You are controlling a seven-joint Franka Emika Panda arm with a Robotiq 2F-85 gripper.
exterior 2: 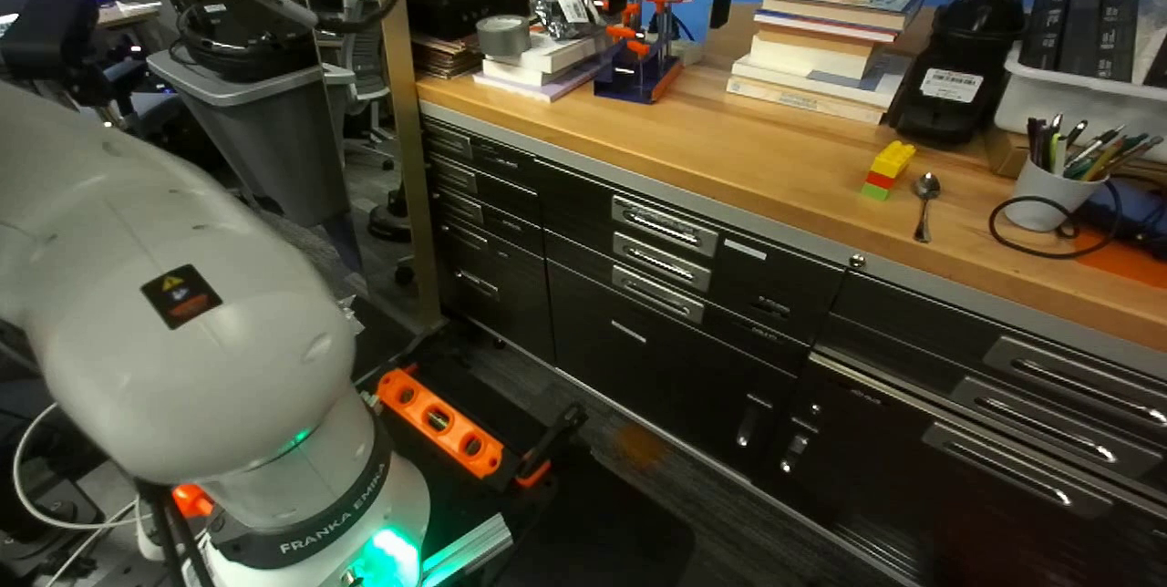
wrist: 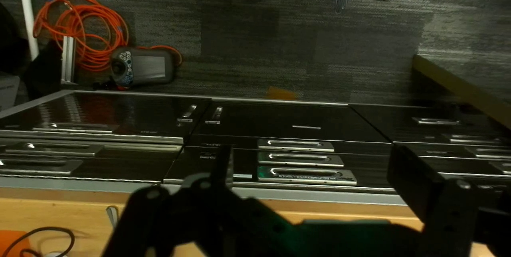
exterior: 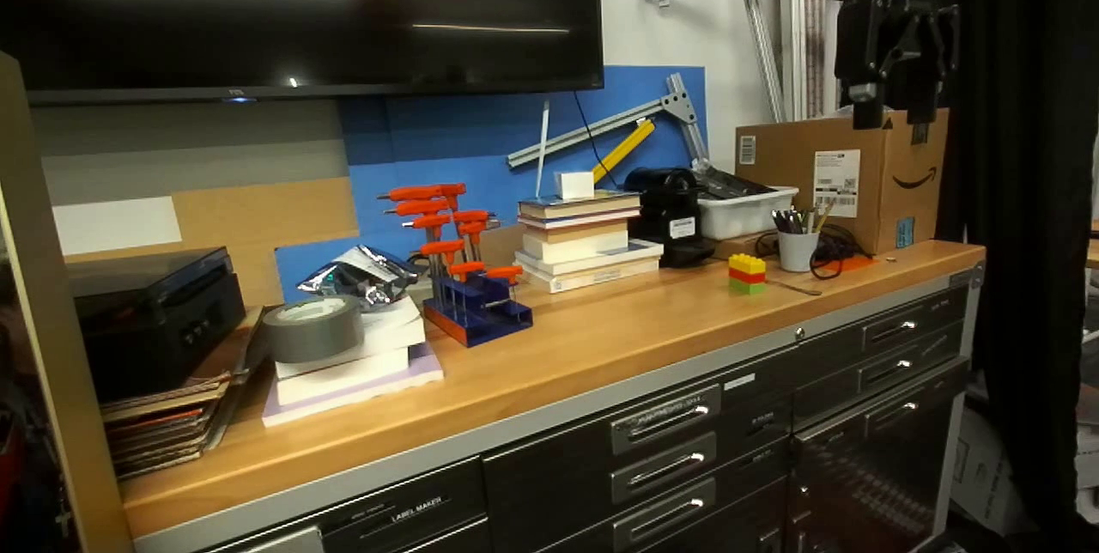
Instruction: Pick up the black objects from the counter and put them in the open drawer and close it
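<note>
My gripper [exterior: 895, 113] is open and empty, raised above the counter [exterior: 601, 347] with its fingers pointing down. It also shows at the top in an exterior view [exterior 2: 668, 13], and its spread fingers show in the wrist view [wrist: 313, 169]. Black objects are in view on the counter. The grey-handled drawers [exterior 2: 661, 263] below the worktop look shut, also in the wrist view [wrist: 299, 159]. The large lower front [exterior 2: 966, 487] seems to stand slightly forward; I cannot tell whether it is open.
A toy-brick block [exterior 2: 887, 169], spoon [exterior 2: 925, 200], pen cup [exterior 2: 1048, 190], book stack [exterior 2: 811, 49] and black device [exterior 2: 953, 67] stand on the counter. Farther along are a red-handled hex-key stand [exterior: 476, 312] and a tape roll [exterior: 313, 328]. A cardboard box [exterior: 807, 141] stands at one end.
</note>
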